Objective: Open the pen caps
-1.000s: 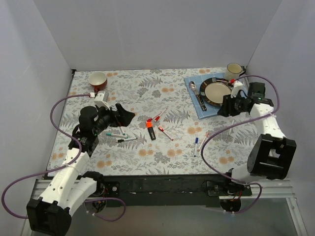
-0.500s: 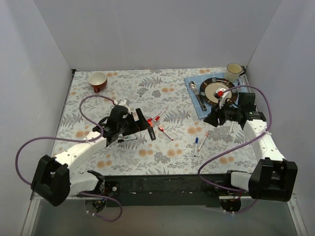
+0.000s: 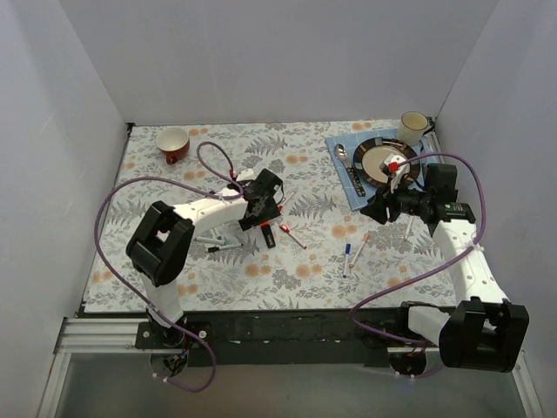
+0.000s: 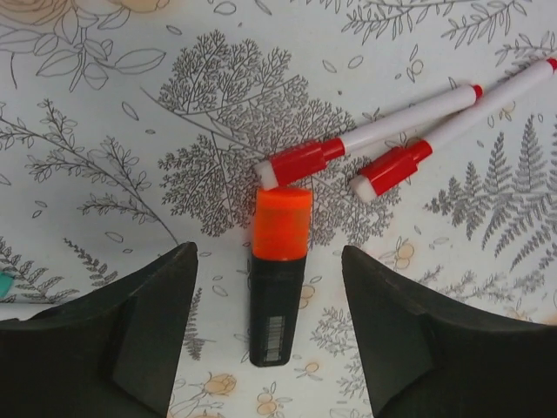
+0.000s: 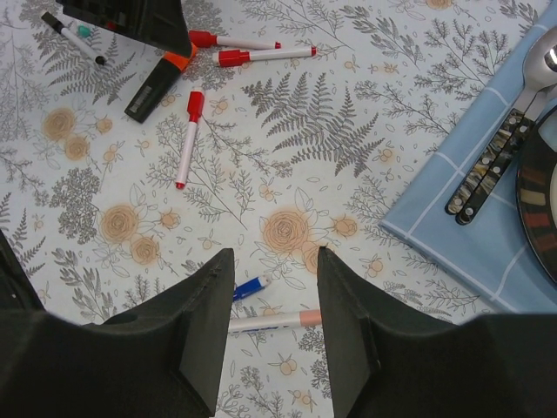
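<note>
Over the middle of the floral-patterned tabletop [image 3: 174, 279], the left end effector [image 4: 267, 254] hangs low and open. Its black fingers stand apart, one on each side of the thick black-barrelled marker [image 4: 270, 322], and touch neither side. The orange cap [image 4: 281, 222] is on that marker, pointing to 12 o'clock in the wrist view.

Right up against the cap, at 1 o'clock, lies the first red-capped white pen [image 4: 383, 131], and the second red-capped white pen [image 4: 470, 109] lies just beside it, both capped. From above, a third red-capped white pen [image 5: 187, 139] rests at 4 o'clock of the marker, and a green-ended white pen [image 3: 207, 237] sits at 8 o'clock of it.

Across at the 3 o'clock side, the right end effector [image 5: 274, 259] hovers open too, with nothing between its fingers. Below it on the cloth lie a blue-capped white pen [image 5: 250, 287] and a white pen with a pale orange end [image 5: 278, 320].

At 2 o'clock from there, a light blue napkin [image 5: 470, 235] carries a dark-rimmed plate [image 5: 535, 200] and cutlery [image 5: 492, 165].
</note>
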Available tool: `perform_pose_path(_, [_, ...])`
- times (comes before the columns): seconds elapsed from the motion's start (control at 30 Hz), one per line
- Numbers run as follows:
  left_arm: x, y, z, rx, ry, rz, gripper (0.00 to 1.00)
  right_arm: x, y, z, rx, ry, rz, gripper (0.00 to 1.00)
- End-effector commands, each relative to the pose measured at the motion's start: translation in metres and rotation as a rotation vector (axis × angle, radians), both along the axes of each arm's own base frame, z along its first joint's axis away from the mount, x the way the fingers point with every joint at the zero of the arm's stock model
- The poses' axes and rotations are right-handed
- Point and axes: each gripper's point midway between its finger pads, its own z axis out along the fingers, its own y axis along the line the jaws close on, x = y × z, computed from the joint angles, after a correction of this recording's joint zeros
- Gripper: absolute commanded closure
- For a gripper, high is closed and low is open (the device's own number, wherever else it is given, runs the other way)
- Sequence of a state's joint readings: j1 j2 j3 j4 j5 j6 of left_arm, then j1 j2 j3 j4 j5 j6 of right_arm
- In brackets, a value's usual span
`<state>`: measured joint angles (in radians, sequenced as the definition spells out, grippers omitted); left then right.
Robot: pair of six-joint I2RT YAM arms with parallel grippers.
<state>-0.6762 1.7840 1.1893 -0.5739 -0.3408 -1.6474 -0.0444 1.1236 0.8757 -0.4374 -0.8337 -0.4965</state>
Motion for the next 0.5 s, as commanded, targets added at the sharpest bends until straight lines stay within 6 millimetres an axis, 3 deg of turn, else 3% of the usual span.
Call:
perform_pose_path(0.0, [0.007,0.008,0.002,0.134,-0.003,0.052,0.37,0.000,0.004,0.015,0.015,-0.060,0.018,0.49])
perform_pose_path(0.23, [0.008,0.006,-0.016,0.202,0.019,0.038,0.45,-0.003,0.004,0.019,0.016,-0.079,0.019,0.49])
perform_pose_path(0.47, [0.017,0.005,-0.022,0.248,0.013,0.009,0.47,-0.004,0.005,0.020,0.021,-0.078,0.024,0.49])
